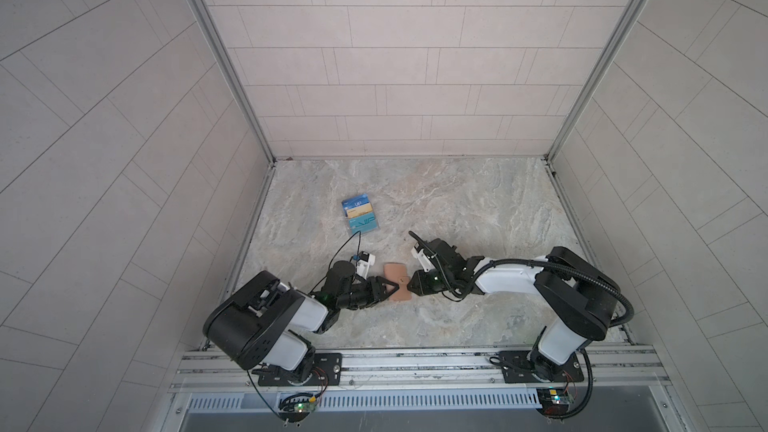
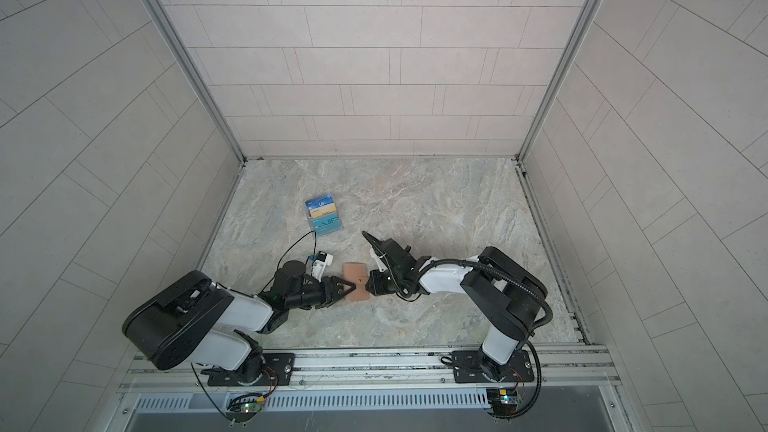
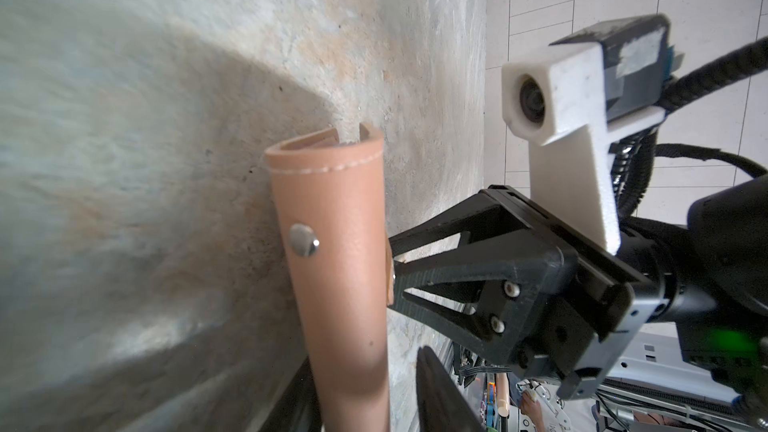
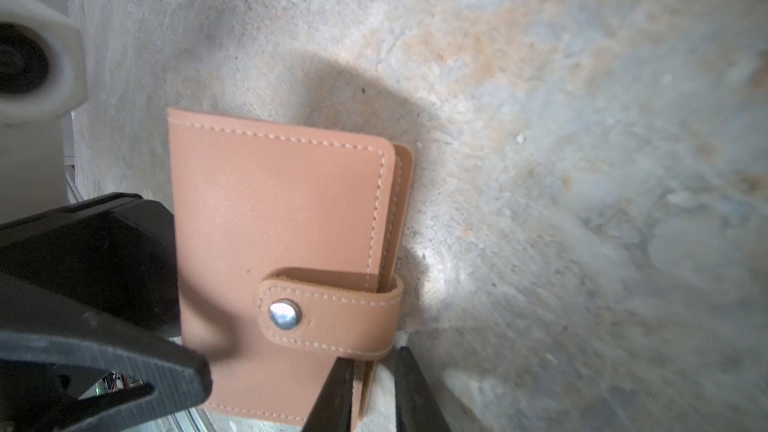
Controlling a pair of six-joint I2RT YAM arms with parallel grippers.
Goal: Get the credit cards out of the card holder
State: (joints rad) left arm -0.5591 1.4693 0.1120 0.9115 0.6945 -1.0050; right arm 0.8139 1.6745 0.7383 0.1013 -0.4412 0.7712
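Quick status from me. The card holder [image 1: 395,278] is shut and just off the table [image 1: 478,209], towards the near edge and about the middle, right between my two pincers. The snap tab [image 4: 332,309] is fastened over its right-hand edge, so the credit cards inside don't show at all.

My left pincer [image 1: 388,288] sits at the left edge, the spine [image 3: 332,209], with a jaw on either side of it. The left wrist view shows a sliver of table between the leather and one finger, so I'd call that open around it, not a grip. My guess is it's there to brace the holder so it doesn't skid when the other side gets tugged.

My right pincer [image 1: 412,284] is at the opposite edge, tips right by the tab. The jaws are narrow, but the tips are hidden, so I can't tell if they're actually pinching leather. The spot makes sense though: the tab has to pop off its snap button [image 4: 284,315] before anything slides out.

The pile of blue, gold and teal cards [image 1: 360,214] sits well apart, far-left, out of the way. So I reckon it's early days: open first, cards after.
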